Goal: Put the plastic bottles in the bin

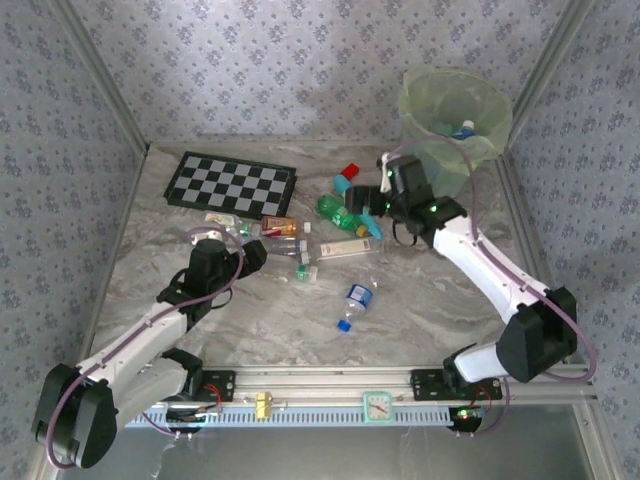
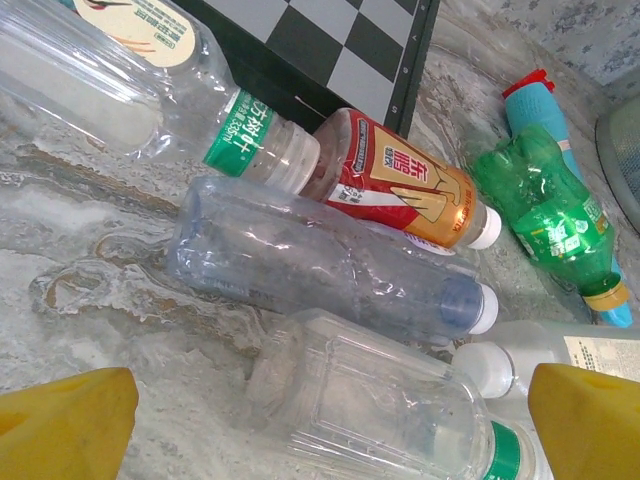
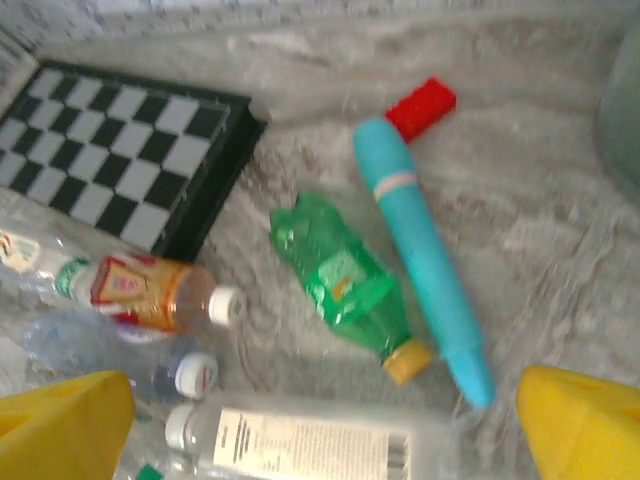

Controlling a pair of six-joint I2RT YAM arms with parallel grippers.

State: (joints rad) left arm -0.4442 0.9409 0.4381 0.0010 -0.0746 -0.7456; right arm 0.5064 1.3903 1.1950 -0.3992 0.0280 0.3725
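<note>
Green bottle (image 3: 345,285): crushed, lying flat on the counter (image 1: 420,310), just right of the main heap of bottles. Its long axis runs diagonally in the right wrist view, base up-left and yellow cap down-right, so the cap end points toward the right claw (image 3: 320,420).

Teal tube (image 3: 425,270) with a separate red block at its upper end lies just beside it on the right, roughly parallel. The bottle's cap is near the tube's lower end, and I cannot tell whether they touch. The tube is not a target.

Right claw: fingers spread wide, nothing held. The green bottle is ahead of it and roughly centred, with a clear bottle with a white label (image 3: 310,440) nearer, under the gap. The right arm is the closer one to the green bottle and to the bin (image 1: 420,85), which stands in the far right corner beyond the claw.

Judgement: the fingers should close across the bottle's waist, so the wrist likely needs turning, and the descent should stay left of the tube.

Left claw (image 2: 325,425): also spread and empty, over the heap near the checkerboard (image 1: 230,182). A clear square bottle (image 2: 380,400) lies below its gap.
</note>
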